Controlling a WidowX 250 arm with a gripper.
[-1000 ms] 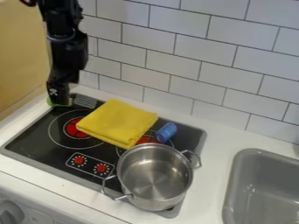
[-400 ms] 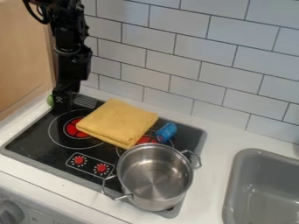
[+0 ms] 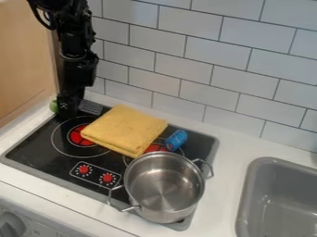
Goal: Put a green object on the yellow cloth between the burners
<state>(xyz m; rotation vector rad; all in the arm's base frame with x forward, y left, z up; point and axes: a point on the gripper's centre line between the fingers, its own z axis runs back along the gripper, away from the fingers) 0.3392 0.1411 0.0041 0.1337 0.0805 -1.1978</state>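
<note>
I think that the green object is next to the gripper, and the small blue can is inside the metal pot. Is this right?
Not quite: the camera view shows the small blue can outside the metal pot, on the stovetop behind it. The green object is indeed next to the gripper.

White rectangular tiles [image 3: 188,47] with dark grout cover the wall, beside a plain light-wood panel [image 3: 25,60] at left
</note>
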